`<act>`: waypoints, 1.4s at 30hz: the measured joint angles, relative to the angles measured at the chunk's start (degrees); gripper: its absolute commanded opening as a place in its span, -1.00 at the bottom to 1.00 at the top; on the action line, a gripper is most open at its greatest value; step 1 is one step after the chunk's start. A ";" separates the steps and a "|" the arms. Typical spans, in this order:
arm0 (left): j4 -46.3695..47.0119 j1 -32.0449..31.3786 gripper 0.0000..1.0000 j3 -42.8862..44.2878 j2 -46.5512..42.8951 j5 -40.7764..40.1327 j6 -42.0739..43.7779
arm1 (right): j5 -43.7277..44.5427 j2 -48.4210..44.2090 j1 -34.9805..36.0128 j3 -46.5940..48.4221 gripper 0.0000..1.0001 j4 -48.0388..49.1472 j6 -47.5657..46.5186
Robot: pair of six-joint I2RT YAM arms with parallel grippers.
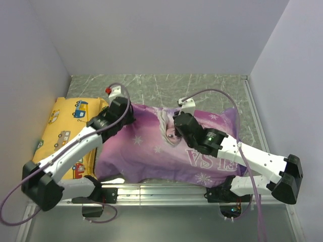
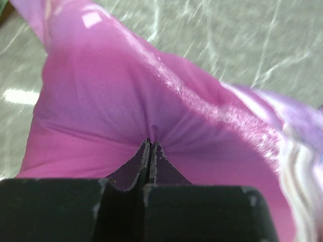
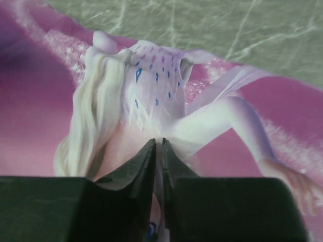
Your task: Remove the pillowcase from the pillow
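Observation:
The purple-pink pillowcase [image 1: 151, 151] with a princess print and white lettering lies across the middle of the table. It is limp, with no pillow inside. My left gripper [image 1: 122, 112] is at its far left corner, shut on a pinch of plain pink fabric [image 2: 151, 132]. My right gripper [image 1: 177, 122] is at the top middle, slightly open on a fold of the pillowcase [image 3: 151, 101] at the printed princess figure, with fabric between the jaws.
A yellow vehicle-print cushion [image 1: 68, 131] lies at the left, partly under the left arm. The table top [image 1: 161, 88] is grey-green marbled, with walls at left, back and right. A metal rail [image 1: 161, 191] runs along the near edge.

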 measured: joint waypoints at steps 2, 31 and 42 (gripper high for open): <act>0.72 1.79 -0.99 4.42 4.35 1.62 0.90 | -1.66 -0.66 -1.68 0.66 0.16 -0.15 -1.29; -2.99 13.90 -0.62 37.75 32.24 17.68 11.26 | 18.36 29.11 12.76 14.12 -1.00 -10.25 -24.15; -6.12 13.73 0.82 47.19 17.94 22.05 13.38 | -10.10 14.56 0.52 30.12 -1.00 -18.49 -22.84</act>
